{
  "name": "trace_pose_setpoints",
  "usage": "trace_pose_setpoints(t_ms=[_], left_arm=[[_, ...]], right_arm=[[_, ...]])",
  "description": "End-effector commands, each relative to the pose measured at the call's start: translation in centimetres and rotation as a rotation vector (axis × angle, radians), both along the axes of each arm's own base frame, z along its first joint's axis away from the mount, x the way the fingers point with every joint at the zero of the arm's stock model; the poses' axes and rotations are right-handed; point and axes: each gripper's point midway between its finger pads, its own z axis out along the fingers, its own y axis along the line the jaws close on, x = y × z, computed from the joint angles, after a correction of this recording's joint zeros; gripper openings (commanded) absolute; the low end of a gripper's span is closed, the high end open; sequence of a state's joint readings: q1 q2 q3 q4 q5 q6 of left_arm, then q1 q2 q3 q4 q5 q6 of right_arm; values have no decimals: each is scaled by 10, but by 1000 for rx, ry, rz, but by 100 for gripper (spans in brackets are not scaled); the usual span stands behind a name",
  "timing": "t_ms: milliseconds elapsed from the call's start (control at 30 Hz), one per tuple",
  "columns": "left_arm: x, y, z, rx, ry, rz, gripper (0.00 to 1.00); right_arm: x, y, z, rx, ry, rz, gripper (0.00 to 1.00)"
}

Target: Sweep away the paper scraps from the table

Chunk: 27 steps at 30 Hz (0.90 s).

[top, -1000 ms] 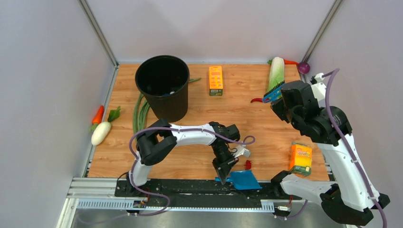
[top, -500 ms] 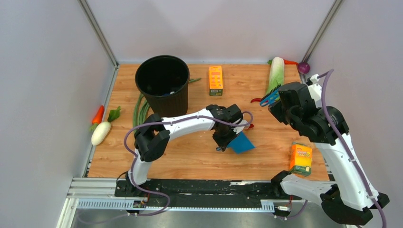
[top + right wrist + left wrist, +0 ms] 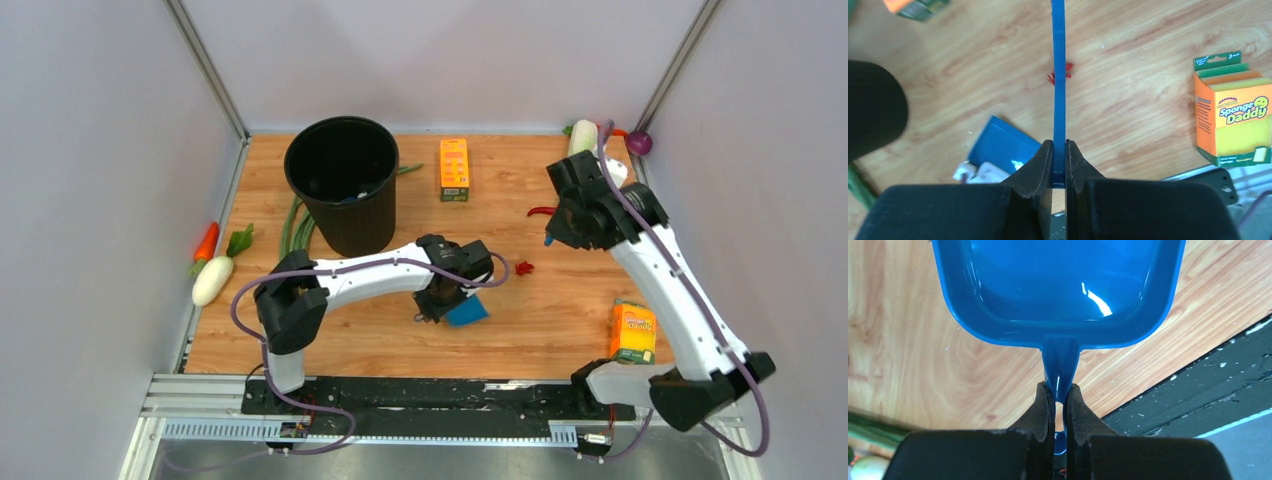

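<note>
One red paper scrap point(image 3: 523, 267) lies on the wood table point(image 3: 560, 320) near its middle; in the right wrist view this paper scrap point(image 3: 1067, 66) sits just behind the brush blade. My left gripper point(image 3: 437, 300) is shut on the handle of a blue dustpan point(image 3: 466, 312), held low to the left of the scrap. The left wrist view shows the dustpan point(image 3: 1058, 285) with nothing in it and my left gripper point(image 3: 1060, 390) clamped on its handle. My right gripper point(image 3: 556, 232) is shut on a thin blue brush point(image 3: 1058, 75), above and right of the scrap.
A black bucket point(image 3: 342, 180) stands at the back left, with green beans point(image 3: 295, 235) beside it. An orange box point(image 3: 454, 168), a red chili point(image 3: 541, 211), a cabbage point(image 3: 583, 140) and a purple ball point(image 3: 640, 143) lie at the back. A sponge box point(image 3: 632, 333) sits front right. A black rail point(image 3: 420, 395) runs along the near edge.
My left gripper carried the dustpan from the front rail back onto the wood, then a little left. My right arm came down lower with the brush.
</note>
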<state>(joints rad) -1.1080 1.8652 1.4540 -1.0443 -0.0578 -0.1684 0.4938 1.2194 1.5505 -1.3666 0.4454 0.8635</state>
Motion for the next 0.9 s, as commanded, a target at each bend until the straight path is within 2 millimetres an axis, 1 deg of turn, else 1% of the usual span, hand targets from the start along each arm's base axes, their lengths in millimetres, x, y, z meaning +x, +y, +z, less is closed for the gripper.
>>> trace_pose_setpoints(t_ms=[0,67,133,200,267,300,367,467,500,567,633,700,800,833,867], left_arm=[[9,21,17,35,-82,28,0],[8,26,19,50,-88,26,0],[11,32,20,66,-103,32,0],[12,37,23,74,-105,48,0],[13,42,26,76,-105,56,0],[12,44,29,76,-107,59,0],[11,48,33,78,-111,58,0],[10,55,37,89,-115,58,0],[10,57,39,90,-116,58,0],[9,58,41,87,-115,60,0],[8,58,44,83,-114,60,0],[9,58,48,87,-119,62,0],[10,55,53,72,-124,67,0],[10,55,54,71,-121,65,0],[10,53,54,67,-120,64,0]], right_arm=[[6,19,-39,-49,202,280,0],[4,35,-57,-27,286,402,0],[3,44,-73,-21,366,471,0],[2,42,-85,-52,433,493,0],[2,32,-91,-113,488,477,0],[2,32,-94,-122,499,487,0],[5,33,-90,-121,480,478,0],[9,44,-70,-62,416,492,0],[10,44,-66,-70,400,490,0],[11,35,-62,-100,381,483,0],[6,28,-67,-115,391,460,0],[0,9,-77,-166,417,395,0],[2,-27,-91,-266,465,288,0],[4,-36,-94,-275,479,250,0],[5,-36,-99,-267,493,235,0]])
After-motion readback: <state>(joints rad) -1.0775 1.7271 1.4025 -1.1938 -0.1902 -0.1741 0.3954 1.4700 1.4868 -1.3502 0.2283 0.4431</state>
